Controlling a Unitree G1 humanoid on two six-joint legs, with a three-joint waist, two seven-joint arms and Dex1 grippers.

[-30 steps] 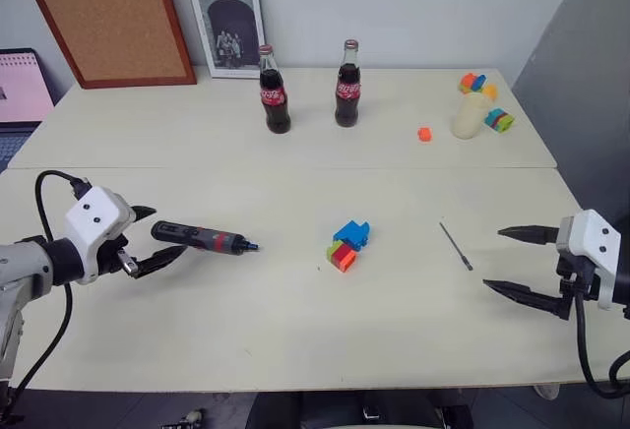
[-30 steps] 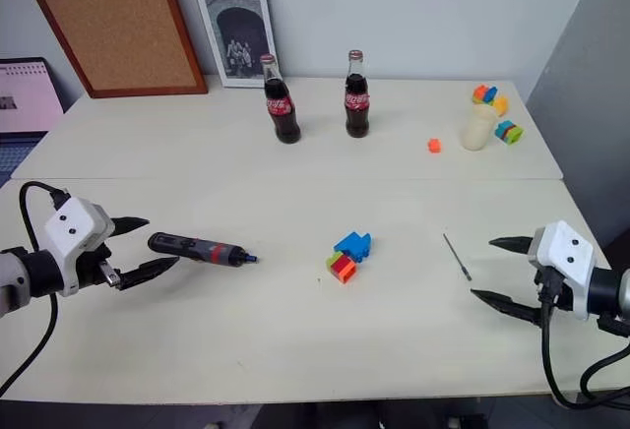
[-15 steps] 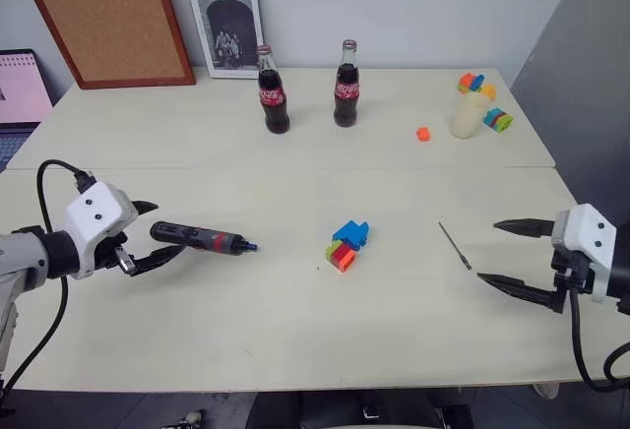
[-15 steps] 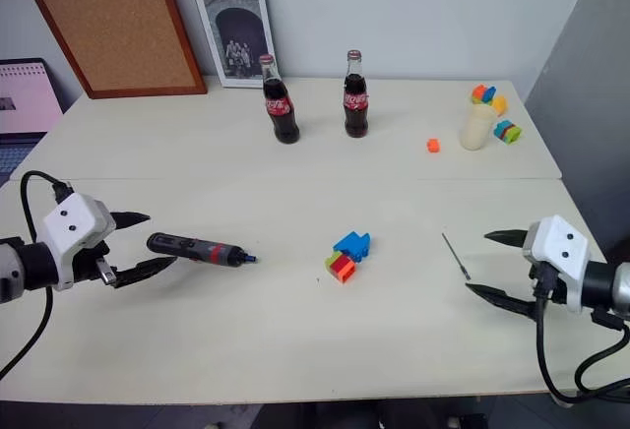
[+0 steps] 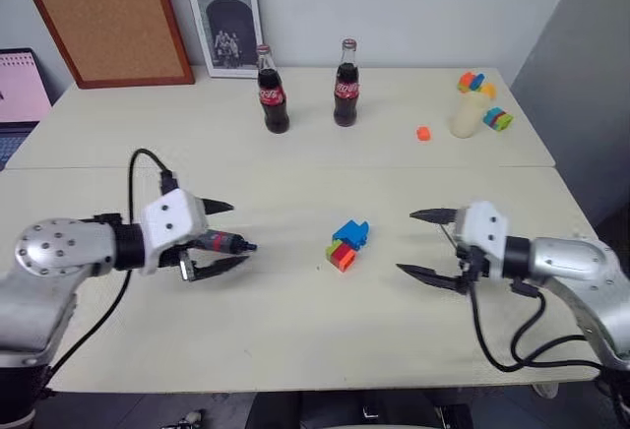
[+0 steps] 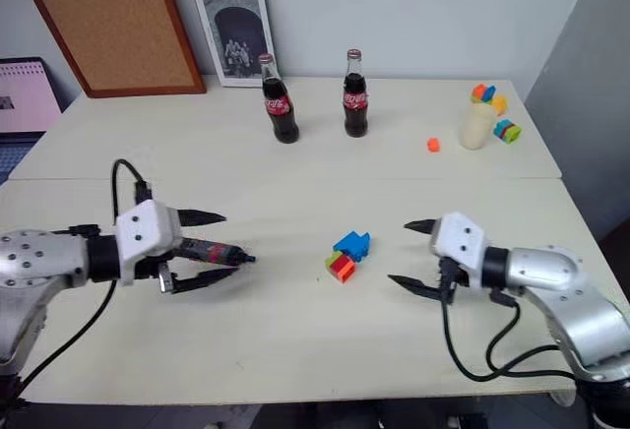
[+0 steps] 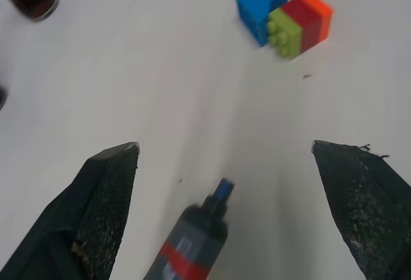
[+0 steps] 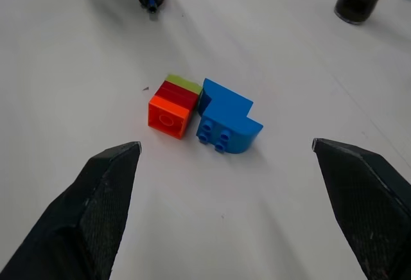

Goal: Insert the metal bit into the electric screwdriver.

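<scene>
Both grippers gape wide, holding nothing: the left gripper (image 5: pixel 224 236) passes high above the screwdriver (image 5: pixel 222 243) lying left of the toy blocks (image 5: pixel 346 244), the right gripper (image 5: pixel 423 245) hovers right of the blocks over the bit, hidden beneath it.

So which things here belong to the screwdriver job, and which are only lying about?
Job: electric screwdriver, lying below the open left gripper; open right gripper; metal bit, hidden by it.
Lying about: two cola bottles, toy bricks, orange brick, cream cup.
</scene>
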